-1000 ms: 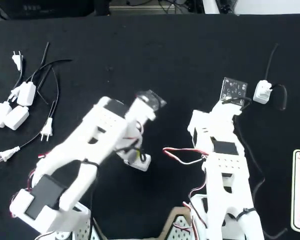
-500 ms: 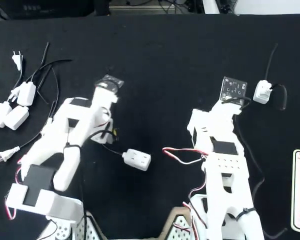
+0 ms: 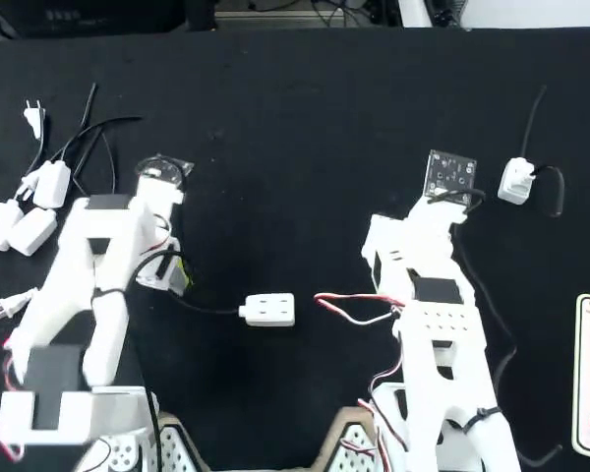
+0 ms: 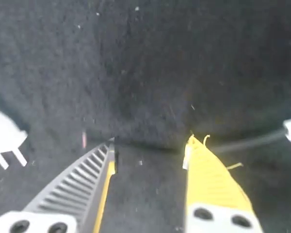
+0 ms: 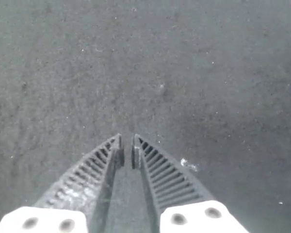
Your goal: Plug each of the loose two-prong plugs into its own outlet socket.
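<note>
the left gripper (image 4: 148, 154) hangs over the black table (image 3: 324, 108) with its fingers apart and empty, a white two-prong plug (image 4: 5, 141) near it. the right gripper (image 5: 126, 151) has its fingers almost together, holding nothing. the outlet socket (image 3: 268, 310) lies between both grippers.

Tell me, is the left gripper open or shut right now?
Open. In the left wrist view, the left gripper has its jaws wide apart, with a dark cord on the black table between them and nothing held.
</note>
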Tool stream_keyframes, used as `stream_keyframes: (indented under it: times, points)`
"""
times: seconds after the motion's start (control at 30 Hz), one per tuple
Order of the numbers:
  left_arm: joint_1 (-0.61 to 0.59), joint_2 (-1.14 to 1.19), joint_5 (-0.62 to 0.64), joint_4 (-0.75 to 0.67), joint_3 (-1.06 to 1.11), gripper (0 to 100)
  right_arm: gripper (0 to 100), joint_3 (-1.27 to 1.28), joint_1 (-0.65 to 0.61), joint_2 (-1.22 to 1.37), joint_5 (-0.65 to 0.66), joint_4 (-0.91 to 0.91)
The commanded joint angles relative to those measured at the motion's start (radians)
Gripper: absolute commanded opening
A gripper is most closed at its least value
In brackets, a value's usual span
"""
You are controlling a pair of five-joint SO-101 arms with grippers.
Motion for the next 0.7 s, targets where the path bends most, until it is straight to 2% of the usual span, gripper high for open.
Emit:
stream_keyframes:
  times: [0.0, 0.17, 0.27, 0.37, 0.5, 0.6, 0.67]
  points:
    - [-0.007, -0.161, -0.035, 0.066, -0.022, 23, 3.5, -0.013, -0.018, -0.038, -0.003, -0.021]
    - [-0.035, -0.313, -0.054, 0.068, 0.004, 23, 3.5, -0.021, -0.057, -0.038, 0.009, 0.023]
    - [-0.033, -0.348, -0.051, 0.068, 0.048, 23, 3.5, -0.028, -0.138, -0.038, 0.11, 0.046]
    - [0.024, -0.348, -0.054, 0.063, 0.14, 23, 3.5, -0.019, -0.25, -0.038, 0.224, 0.051]
    - [0.035, -0.35, -0.049, -0.08, 0.297, 23, 3.5, -0.012, -0.454, -0.038, 0.4, 0.146]
    - [-0.019, -0.348, -0.044, -0.209, 0.389, 23, 3.5, -0.01, -0.574, -0.031, 0.453, 0.233]
    - [-0.085, -0.348, 0.014, -0.25, 0.409, 23, 3.6, -0.01, -0.608, -0.031, 0.46, 0.284]
